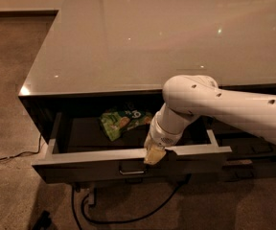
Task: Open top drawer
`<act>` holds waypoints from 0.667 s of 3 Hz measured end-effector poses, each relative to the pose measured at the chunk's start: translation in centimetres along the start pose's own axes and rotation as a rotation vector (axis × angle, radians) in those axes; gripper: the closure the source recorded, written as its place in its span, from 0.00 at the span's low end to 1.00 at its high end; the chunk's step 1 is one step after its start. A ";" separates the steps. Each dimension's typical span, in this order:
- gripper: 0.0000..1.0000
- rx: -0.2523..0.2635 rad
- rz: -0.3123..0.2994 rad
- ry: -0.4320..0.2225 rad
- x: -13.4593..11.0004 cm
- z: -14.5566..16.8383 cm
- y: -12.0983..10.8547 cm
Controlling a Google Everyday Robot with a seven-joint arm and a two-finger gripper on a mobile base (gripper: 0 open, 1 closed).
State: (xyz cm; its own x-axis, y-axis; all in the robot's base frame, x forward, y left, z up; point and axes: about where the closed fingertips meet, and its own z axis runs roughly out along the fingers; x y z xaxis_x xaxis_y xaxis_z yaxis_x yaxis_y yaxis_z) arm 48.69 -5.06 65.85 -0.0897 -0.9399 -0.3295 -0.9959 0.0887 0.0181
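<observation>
We see the top drawer point(85, 170) standing well out from the cabinet, below the front edge of the glossy tabletop point(152, 42). Its floor is open to view and a green snack bag point(121, 121) lies toward the back. Our end effector point(155, 155) sits at the drawer's front, its tan tip touching the upper edge of the front panel, just above and a little to the right of the small metal handle point(131, 169). Whether it is apart, together or clamped on anything we cannot tell. The white arm point(224, 104) reaches in from the right and covers much of it.

The drawer's body lies behind the end effector and runs back under the tabletop. Its long axis runs left to right, parallel to the tabletop's front edge. The front panel faces the bottom of the view, which is the way the drawer slides, so we judge that any further pull must go straight out, square to that axis. Since we touch slightly right of centre, an uneven pull could skew it.

We judge the opening largely done. Other dark drawer fronts point(253, 150) sit further back on the right, and cables point(128, 214) trail on the floor below.
</observation>
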 end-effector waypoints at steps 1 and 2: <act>0.12 -0.008 -0.022 -0.006 -0.7 0.9 0.2; 0.00 -0.017 -0.025 0.012 -0.1 1.9 1.6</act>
State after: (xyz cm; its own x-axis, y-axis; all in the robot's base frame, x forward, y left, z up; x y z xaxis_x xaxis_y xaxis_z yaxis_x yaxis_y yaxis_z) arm 47.11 -4.24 64.13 -0.0650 -0.9455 -0.3189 -0.9979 0.0599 0.0256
